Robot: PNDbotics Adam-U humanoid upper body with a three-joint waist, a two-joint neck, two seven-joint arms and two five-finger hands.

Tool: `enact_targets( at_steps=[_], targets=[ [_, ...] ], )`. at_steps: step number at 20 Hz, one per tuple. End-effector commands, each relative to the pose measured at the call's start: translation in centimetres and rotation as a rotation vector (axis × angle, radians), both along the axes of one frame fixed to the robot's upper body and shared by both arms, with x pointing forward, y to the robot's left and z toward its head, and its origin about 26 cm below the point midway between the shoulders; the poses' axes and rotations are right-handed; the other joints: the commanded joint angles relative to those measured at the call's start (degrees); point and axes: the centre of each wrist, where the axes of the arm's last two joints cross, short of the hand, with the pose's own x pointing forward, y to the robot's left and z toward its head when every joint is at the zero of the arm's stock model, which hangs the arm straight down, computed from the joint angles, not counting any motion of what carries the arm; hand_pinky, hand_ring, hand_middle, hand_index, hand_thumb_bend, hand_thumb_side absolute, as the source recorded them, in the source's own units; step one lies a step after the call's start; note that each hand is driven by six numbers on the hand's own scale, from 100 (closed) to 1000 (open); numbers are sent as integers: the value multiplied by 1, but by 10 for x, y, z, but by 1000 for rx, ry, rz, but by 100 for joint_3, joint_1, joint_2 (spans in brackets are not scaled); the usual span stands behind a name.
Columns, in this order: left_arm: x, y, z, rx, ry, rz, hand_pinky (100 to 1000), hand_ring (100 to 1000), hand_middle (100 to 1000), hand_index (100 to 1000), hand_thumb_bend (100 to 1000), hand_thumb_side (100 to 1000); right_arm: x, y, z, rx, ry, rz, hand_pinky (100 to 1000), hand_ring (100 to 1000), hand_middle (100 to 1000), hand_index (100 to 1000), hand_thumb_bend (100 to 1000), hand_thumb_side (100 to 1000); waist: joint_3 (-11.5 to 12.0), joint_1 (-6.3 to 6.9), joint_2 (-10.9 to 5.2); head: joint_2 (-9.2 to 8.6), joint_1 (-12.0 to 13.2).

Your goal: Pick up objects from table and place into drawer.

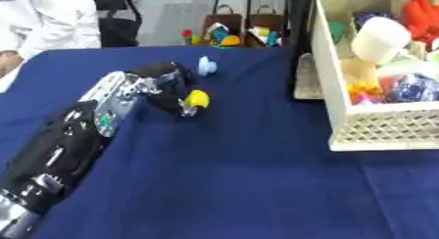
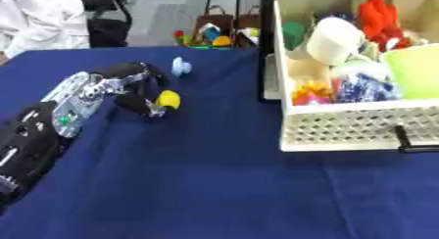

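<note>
Brimming white drawer [image 2: 343, 128] — left hand [image 1: 171, 88] closing in on yellow object [image 1: 198, 98].

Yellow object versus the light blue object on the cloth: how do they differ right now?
The yellow object is at the left hand's open fingertips; the light blue object lies free on the blue tablecloth. The light blue one sits farther from the robot. Both are small and outside the white drawer.

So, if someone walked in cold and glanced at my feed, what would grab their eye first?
Probably the left hand reaching across the blue table from the left, its fingers open beside a small yellow object. Next, the white drawer on the right, crammed with colourful things, including a cream cylinder and something red at the back. A small light blue object sits on the cloth just beyond the hand.
</note>
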Motion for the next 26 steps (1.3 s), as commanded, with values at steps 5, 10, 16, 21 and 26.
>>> enact_targets(
  at_steps=[5,10,16,21,26],
  targets=[
    [1,5,3,-11,3,12,429,580,647,767,470,588,-3,-1,8,14,-44,9,703,751,648,778,100,1000,-25,-15,-70,-47,13],
    [1,5,1,-16,15,5,398,544,605,726,425,580,-3,-1,8,24,-43,6,704,751,648,778,100,1000,-19,-19,-73,-12,6],
    [1,5,1,-25,26,3,375,525,585,710,380,581,-3,-1,8,31,-44,6,706,752,648,779,100,1000,-16,-24,-81,-3,3],
    [1,6,1,-39,27,5,358,509,569,689,305,585,-3,-1,8,35,-44,5,707,752,648,779,100,1000,-19,-36,-84,-1,-2],
    [0,7,1,-53,25,10,346,501,558,676,234,577,-3,-1,7,37,-44,5,708,752,648,779,100,1000,-21,-44,-92,2,-2]
  ],
)
